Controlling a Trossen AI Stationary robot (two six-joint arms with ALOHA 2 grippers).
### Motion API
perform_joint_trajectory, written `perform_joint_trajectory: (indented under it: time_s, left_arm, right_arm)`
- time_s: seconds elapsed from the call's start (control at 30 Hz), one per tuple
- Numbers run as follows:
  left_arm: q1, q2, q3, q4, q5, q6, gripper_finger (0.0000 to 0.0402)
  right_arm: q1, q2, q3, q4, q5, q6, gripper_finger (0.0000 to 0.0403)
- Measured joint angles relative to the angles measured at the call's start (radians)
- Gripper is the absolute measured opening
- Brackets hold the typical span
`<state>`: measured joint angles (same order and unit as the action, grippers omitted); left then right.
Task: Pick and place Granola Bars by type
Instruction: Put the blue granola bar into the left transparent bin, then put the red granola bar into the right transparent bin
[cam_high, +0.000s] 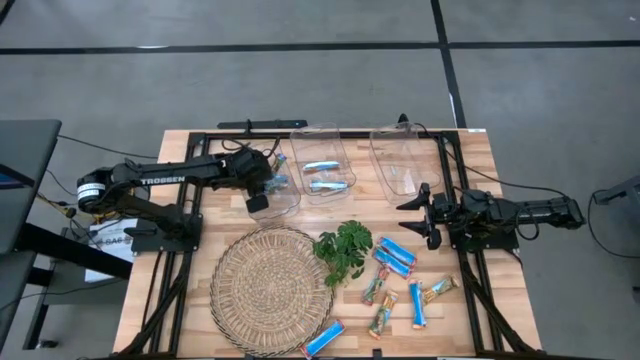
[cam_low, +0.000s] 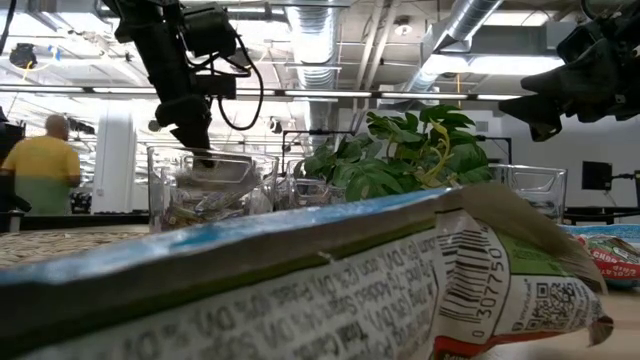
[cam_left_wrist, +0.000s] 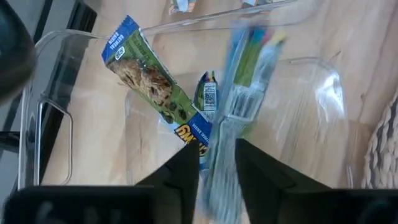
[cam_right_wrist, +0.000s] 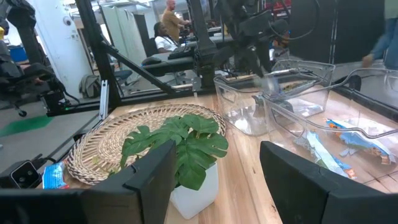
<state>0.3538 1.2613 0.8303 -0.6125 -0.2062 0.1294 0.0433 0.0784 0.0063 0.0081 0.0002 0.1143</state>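
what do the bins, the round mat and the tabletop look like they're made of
Bins: apparently clear, glossy plastic; the wood shows straight through the walls, which catch highlights. Round mat: looks like woven straw or wicker, matte tan, with concentric braided rings. Tabletop: seemingly light wood with a smooth finish, showing plank-like strips and grain.
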Motion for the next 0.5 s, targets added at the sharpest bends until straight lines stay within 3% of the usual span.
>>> perform_joint_trajectory:
  time_s: [0.23, 0.5]
  left_arm:
    - [-0.015, 0.0, 0.014, -0.008, 0.028, -0.004, 0.0159]
    - [-0.109, -0.001, 0.133, -0.008, 0.132, -0.067, 0.0169]
  right_arm:
    - [0.0, 0.0, 0.0, 0.0, 0.0, 0.0, 0.0225]
    - [0.0, 0.0, 0.0, 0.0, 0.0, 0.0, 0.0225]
